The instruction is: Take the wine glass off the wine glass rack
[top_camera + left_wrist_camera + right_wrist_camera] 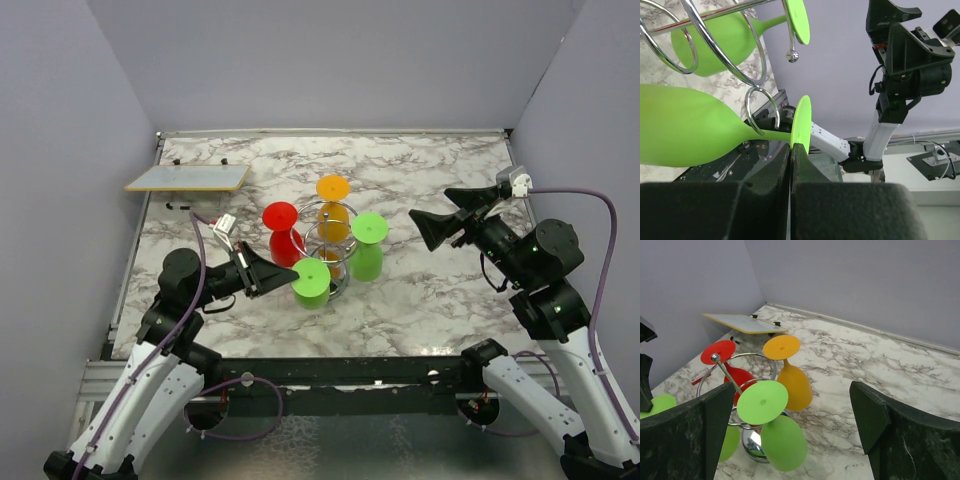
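Grip made, lift to come: the left gripper (791,150) is clamped shut on the foot rim of the nearest green wine glass (311,282). The glass hangs on the near side of the wine glass rack (322,206), its stem in a wire loop (762,89), not yet freed. Its long axis runs roughly vertical, foot up and bowl down. Beyond, the right gripper (426,229) hovers wide open, well apart.

bright, even, diffuse light; faint soft shadows on marble table (420,300); glints on chrome wine glass rack (752,442); wrist-view foregrounds blurred.
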Tool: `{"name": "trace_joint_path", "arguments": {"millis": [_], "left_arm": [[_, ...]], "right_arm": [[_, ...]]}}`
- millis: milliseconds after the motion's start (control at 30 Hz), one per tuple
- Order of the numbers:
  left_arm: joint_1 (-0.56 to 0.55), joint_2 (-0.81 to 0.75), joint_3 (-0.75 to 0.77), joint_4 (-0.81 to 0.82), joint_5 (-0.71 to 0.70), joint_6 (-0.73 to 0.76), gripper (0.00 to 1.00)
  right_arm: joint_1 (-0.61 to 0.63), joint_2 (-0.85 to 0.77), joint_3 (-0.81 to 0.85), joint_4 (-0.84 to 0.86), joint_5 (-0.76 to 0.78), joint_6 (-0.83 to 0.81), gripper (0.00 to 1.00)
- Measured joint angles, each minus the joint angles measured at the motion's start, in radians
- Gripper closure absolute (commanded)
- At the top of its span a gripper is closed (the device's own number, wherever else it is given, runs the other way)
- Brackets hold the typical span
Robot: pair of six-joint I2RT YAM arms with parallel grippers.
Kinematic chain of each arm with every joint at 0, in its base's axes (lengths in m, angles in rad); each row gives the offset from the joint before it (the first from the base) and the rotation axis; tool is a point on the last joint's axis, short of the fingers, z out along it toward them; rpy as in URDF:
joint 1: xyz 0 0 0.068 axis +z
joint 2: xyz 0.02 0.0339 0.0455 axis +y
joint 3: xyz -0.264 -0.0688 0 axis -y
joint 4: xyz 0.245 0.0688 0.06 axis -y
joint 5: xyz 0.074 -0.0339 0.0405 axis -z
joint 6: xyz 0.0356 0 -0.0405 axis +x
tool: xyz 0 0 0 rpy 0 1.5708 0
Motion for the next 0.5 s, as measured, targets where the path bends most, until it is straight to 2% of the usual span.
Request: {"name": "trace_joint_path", "arguments": {"millis": [500], "left_arm": [[0.0,-0.175,0.009,-0.168,0.069,0.013,1.0]], "right_arm": [[0.0,0.0,0.0,-0.033,0.002,0.012,0.0]]}}
